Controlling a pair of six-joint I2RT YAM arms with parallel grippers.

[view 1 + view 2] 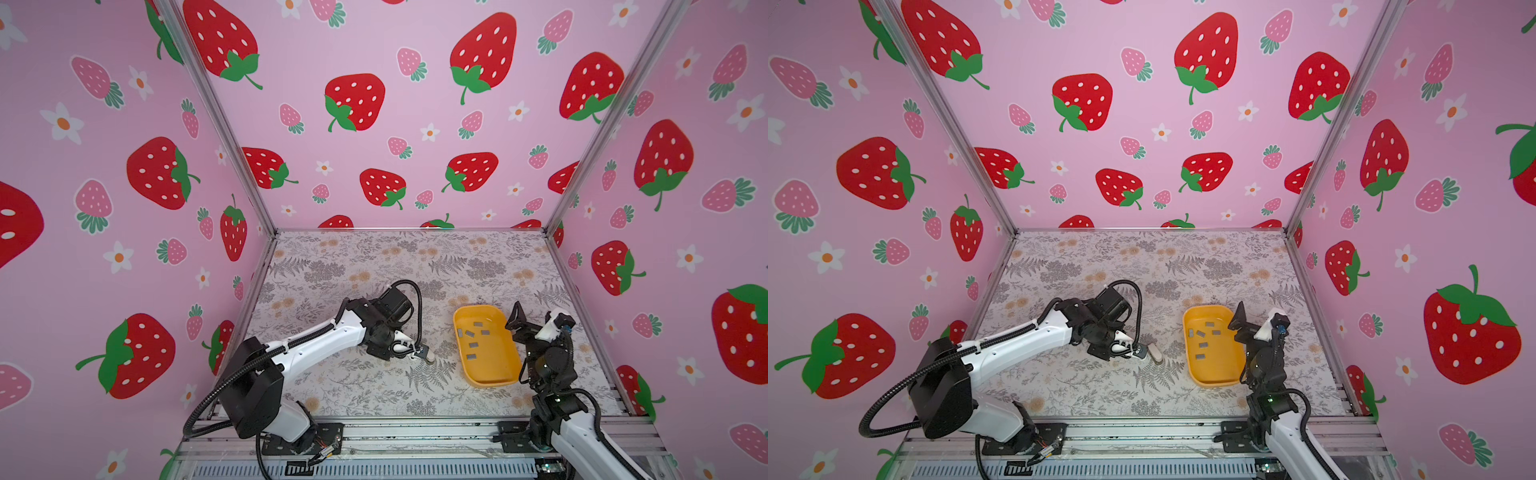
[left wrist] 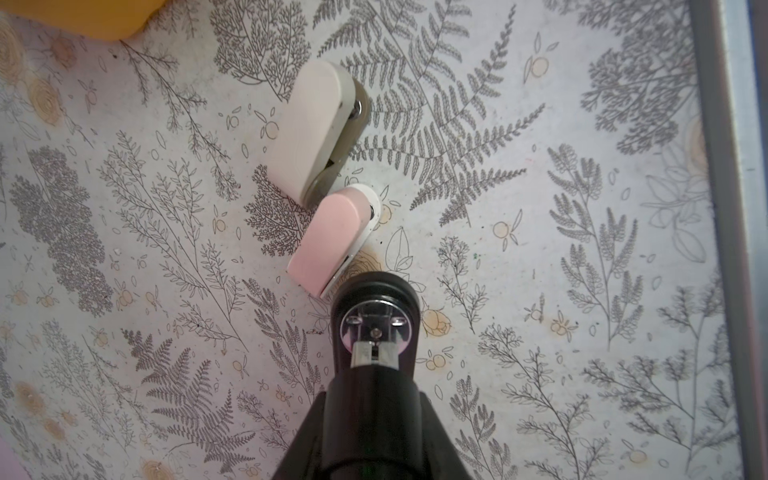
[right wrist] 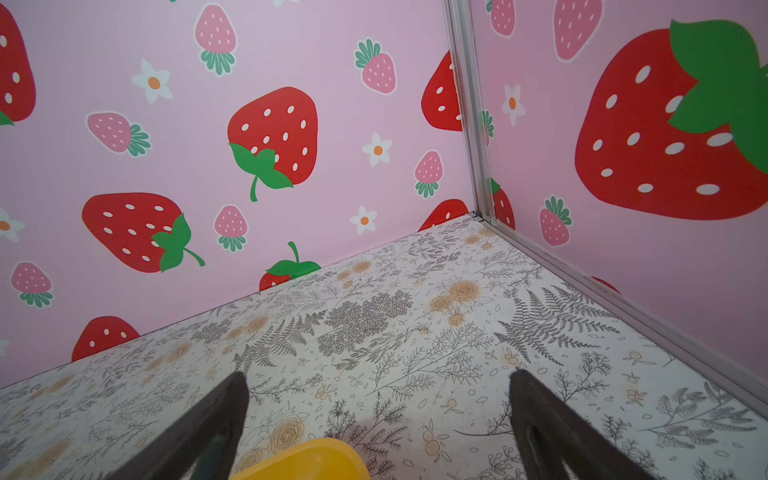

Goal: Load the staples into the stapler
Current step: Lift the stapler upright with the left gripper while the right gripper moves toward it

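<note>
Your right gripper [image 3: 377,374], jaws wide, stands nearest; staples [image 1: 470,333] lie just left in tray [image 1: 494,381]; left gripper [image 1: 422,353] state unclear.

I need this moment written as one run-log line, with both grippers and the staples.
left gripper: at pink stapler, grip unclear | right gripper: open, empty | staples: in yellow tray | beige stapler: on table

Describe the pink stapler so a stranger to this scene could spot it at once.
On the floral table, just left of the yellow tray in a top view, two small staplers lie close together. The pink stapler is the one at the tip of the left gripper. Its top is pink on a white base; the cream stapler beside it has an olive-grey base.
</note>
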